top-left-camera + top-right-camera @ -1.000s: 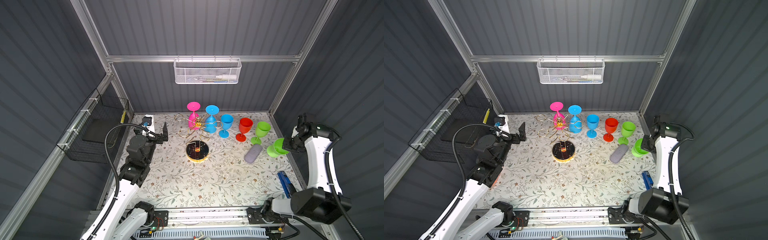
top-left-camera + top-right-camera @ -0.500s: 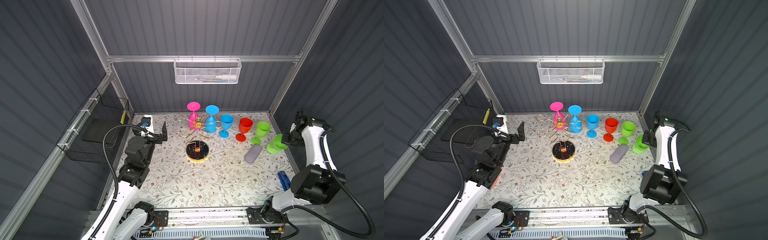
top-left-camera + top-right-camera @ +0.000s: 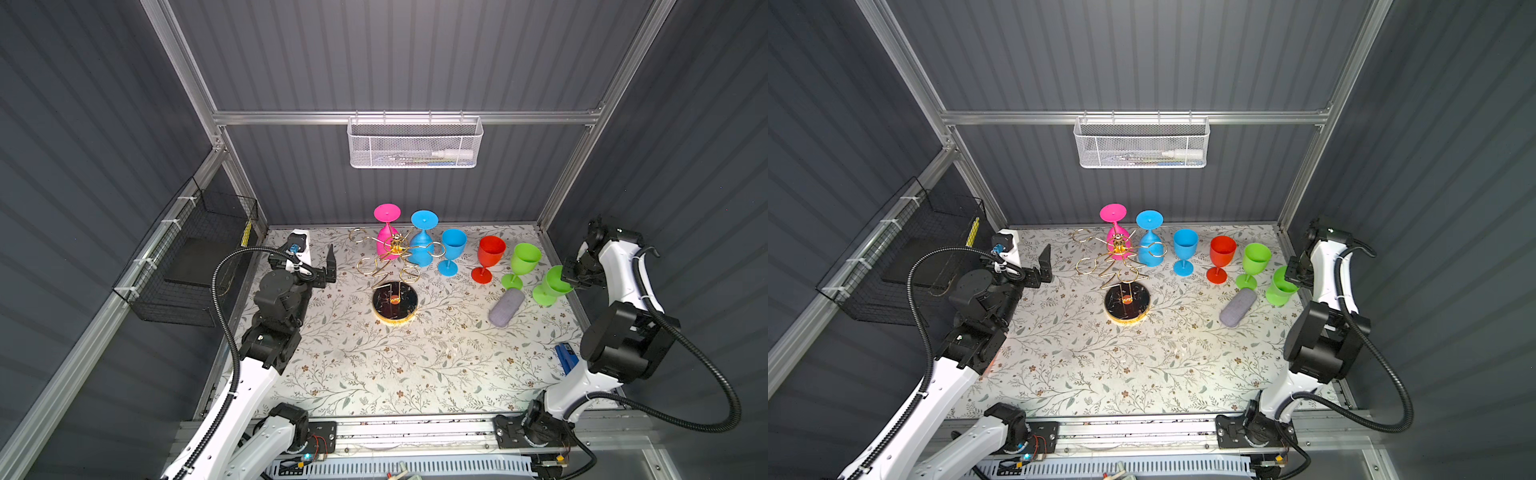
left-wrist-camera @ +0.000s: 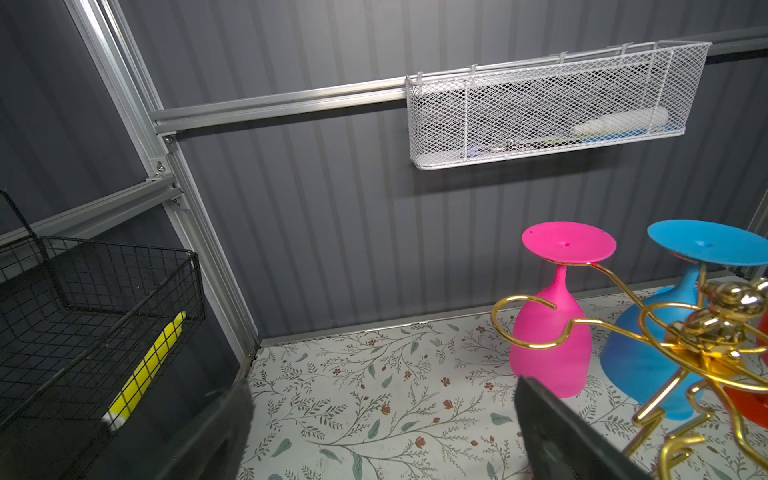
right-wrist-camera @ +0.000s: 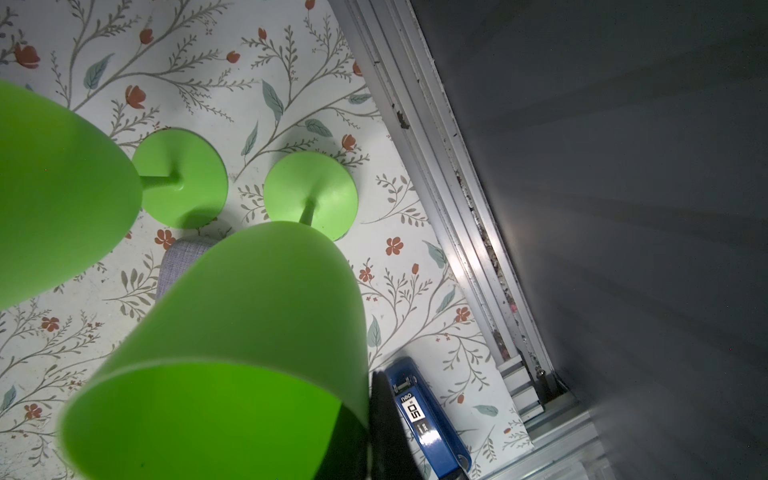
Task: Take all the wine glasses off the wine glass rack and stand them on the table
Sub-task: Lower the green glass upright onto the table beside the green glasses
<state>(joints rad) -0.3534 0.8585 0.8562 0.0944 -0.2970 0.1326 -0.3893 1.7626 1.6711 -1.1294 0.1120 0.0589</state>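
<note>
The wine glass rack (image 3: 395,266) (image 3: 1121,266), gold wire on a round black base, stands mid-table. A pink wine glass (image 3: 386,237) (image 4: 550,336) and a blue one (image 3: 422,245) (image 4: 648,353) hang upside down on its back arms. My left gripper (image 3: 309,259) (image 3: 1021,259) (image 4: 382,415) is open and empty, left of the rack. My right gripper (image 3: 571,276) (image 3: 1293,274) (image 5: 365,424) is shut on the rim of a tilted green wine glass (image 3: 550,286) (image 5: 249,311) at the table's right edge, its foot low by the table.
Upright blue (image 3: 452,251), red (image 3: 489,257) and green (image 3: 523,264) glasses stand in a row right of the rack. A grey case (image 3: 506,306) and a blue stapler (image 3: 566,359) lie at the right. A black wire basket (image 3: 195,257) hangs on the left wall.
The right arm's elbow has swung toward the back wall, while its gripper and the green glass have shifted a little and come lower. The left arm has hardly moved.
</note>
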